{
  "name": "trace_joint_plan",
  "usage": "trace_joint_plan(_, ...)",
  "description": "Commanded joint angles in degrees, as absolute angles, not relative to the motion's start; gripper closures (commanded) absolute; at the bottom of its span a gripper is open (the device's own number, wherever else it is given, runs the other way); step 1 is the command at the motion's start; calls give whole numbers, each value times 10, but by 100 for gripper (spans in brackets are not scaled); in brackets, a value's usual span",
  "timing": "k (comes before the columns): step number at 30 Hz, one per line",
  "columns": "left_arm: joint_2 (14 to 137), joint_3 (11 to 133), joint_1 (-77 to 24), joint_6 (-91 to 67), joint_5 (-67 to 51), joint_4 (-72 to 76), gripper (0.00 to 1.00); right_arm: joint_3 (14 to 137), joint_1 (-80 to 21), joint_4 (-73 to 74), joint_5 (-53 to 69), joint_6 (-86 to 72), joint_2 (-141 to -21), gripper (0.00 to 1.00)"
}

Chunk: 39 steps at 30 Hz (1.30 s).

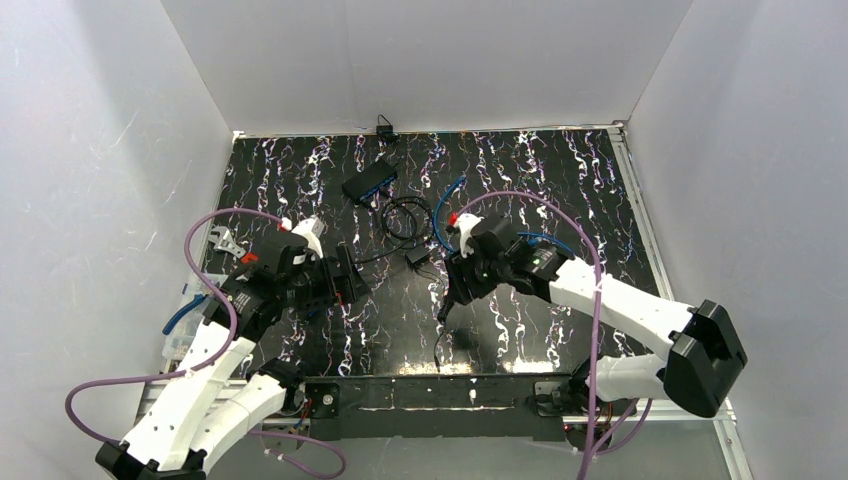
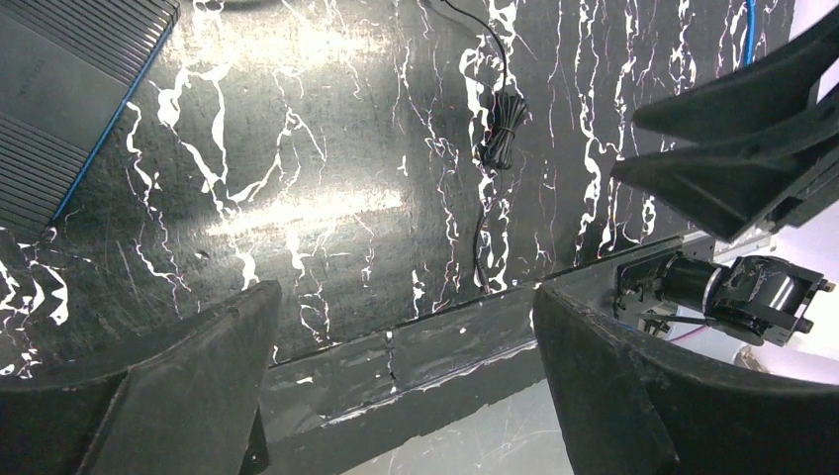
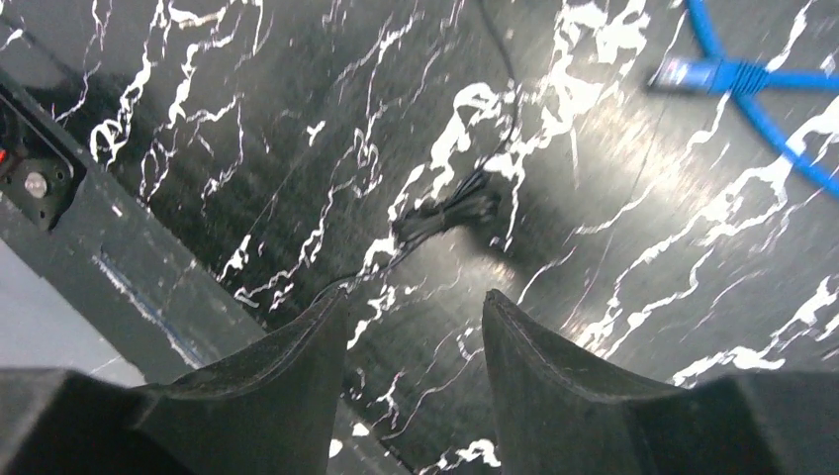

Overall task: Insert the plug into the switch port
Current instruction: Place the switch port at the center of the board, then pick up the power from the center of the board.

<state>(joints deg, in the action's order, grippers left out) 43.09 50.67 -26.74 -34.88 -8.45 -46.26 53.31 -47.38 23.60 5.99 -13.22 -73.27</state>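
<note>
Approach to pickup. Right gripper (image 3: pixel 416 294) is hovering low over the table (image 3: pixel 247 119), jaws standing roughly half apart and holding nothing; only marbled surface is showing between its fingers. Plug (image 3: pixel 681 71), blue on a blue cable, is lying at the upper right of the right wrist view, well apart from the fingers. A bundled black cord (image 3: pixel 450 210) is sitting at centre frame, just ahead of them. Left gripper (image 2: pixel 406 297) is standing fully spread and likewise empty, with the switch (image 2: pixel 69 99) lying untouched at the upper left of its view.

Which lead the task means is not showing for certain; the blue plug is looking the likelier. A good grasp is probably calling for swinging the right gripper toward the upper right. The fingers should be lining up across the plug's flat sides and closing behind its tip, so the front is staying free to enter a port. The black cord is lying in that path and is risking a snag. The left gripper is best placed for bracing the switch against sliding.
</note>
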Motion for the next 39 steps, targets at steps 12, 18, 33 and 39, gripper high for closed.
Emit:
trace_joint_plan(12,427,484,-264,-358,-135,-445,2,495,-548,259,-91,-369,-757,40)
trace_joint_plan(18,420,470,-264,-355,-157,-442,2,531,-568,255,-120,-426,-819,38)
trace_joint_plan(33,414,462,-265,-342,-186,-444,2,581,-586,289,-179,-565,-930,36)
trace_joint_plan(39,412,459,-264,-341,-191,-443,2,584,-586,276,-168,-585,-955,39)
